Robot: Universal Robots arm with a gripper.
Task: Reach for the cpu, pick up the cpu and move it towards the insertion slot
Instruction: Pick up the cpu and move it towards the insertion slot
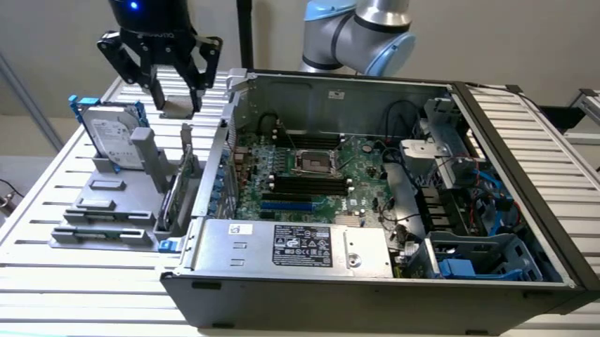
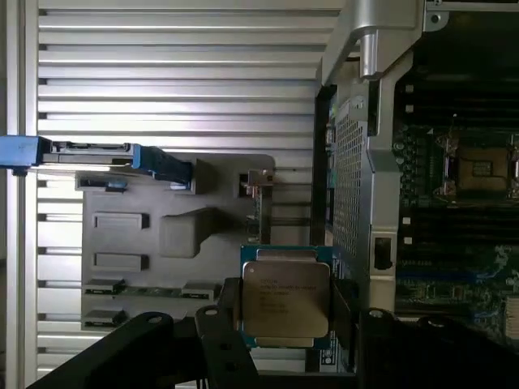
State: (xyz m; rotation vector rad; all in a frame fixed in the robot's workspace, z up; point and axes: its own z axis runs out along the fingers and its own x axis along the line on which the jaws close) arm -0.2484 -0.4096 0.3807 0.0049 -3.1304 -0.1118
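My gripper [image 1: 176, 95] hangs above the slatted table at the exterior view's left, just outside the open computer case [image 1: 525, 140]. It is shut on the cpu [image 1: 177, 105], a small flat square chip with a silver-grey top. In the wrist view the cpu [image 2: 285, 298] sits flat between the two dark fingers [image 2: 224, 312], above the grey holder [image 2: 178, 235]. The insertion slot [image 1: 314, 163] is a shiny square frame with a dark centre on the motherboard, to the exterior view's right of the gripper. The wrist view shows the insertion slot [image 2: 480, 168] beyond the case wall [image 2: 357, 186].
An upright silver hard drive with blue rails [image 1: 112, 137] stands in the grey holder [image 1: 108, 210] under the gripper. Long black and blue memory slots [image 1: 305, 188] lie beside the socket. A power supply [image 1: 291, 246] and drive cages [image 1: 468, 260] fill the case's near side.
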